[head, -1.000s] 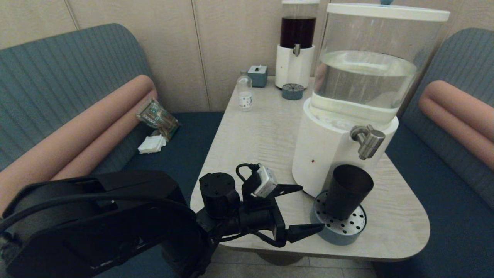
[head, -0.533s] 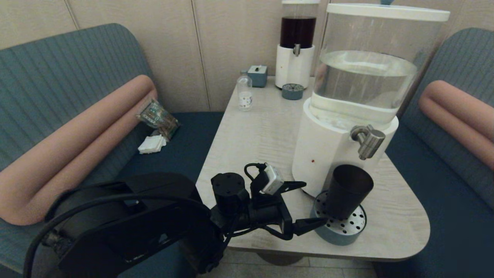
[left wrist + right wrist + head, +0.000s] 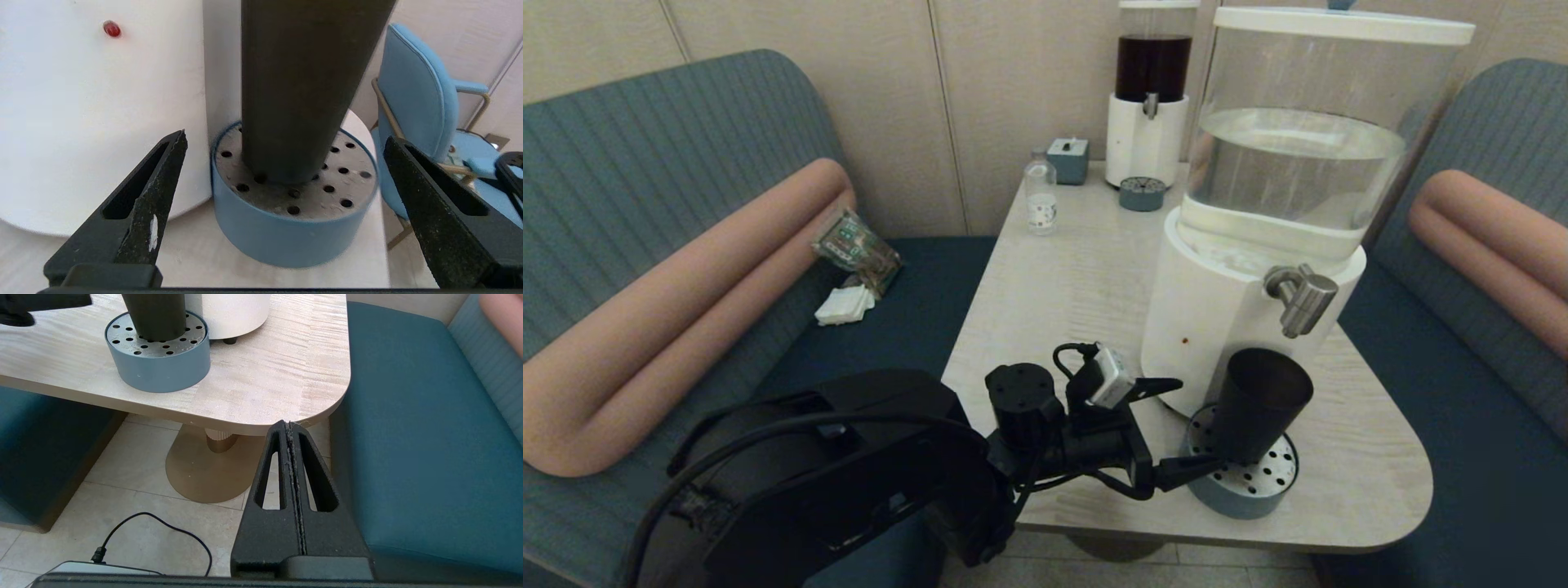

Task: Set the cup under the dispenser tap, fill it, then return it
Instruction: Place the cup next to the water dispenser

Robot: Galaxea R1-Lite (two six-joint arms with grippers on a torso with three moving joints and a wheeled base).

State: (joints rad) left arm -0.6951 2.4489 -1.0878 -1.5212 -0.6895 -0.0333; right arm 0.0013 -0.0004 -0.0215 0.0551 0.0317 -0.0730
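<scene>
The black cup (image 3: 1258, 404) stands upright on a blue perforated drip tray (image 3: 1245, 494), right below the steel dispenser tap (image 3: 1298, 298) of the big white-based dispenser (image 3: 1201, 327). My left gripper (image 3: 1196, 425) is open at the cup's left side, low near its base, one finger on either side and touching nothing. In the left wrist view the cup (image 3: 302, 81) rises from the tray (image 3: 286, 241) straight ahead of that gripper (image 3: 286, 138). My right gripper (image 3: 288, 424) is shut and empty, parked off the table's near right corner; it looks down at the cup (image 3: 153, 314).
At the table's far end stand a dark-liquid dispenser (image 3: 1152, 90), a small clear bottle (image 3: 1041, 200), a small blue box (image 3: 1068, 159) and a second drip tray (image 3: 1142, 193). Padded benches flank the table (image 3: 1062, 294). A cable (image 3: 163, 526) lies on the floor.
My left arm has moved right and a little forward, bringing the open fingers from short of the tray up to the cup's base. The cup has not moved.
</scene>
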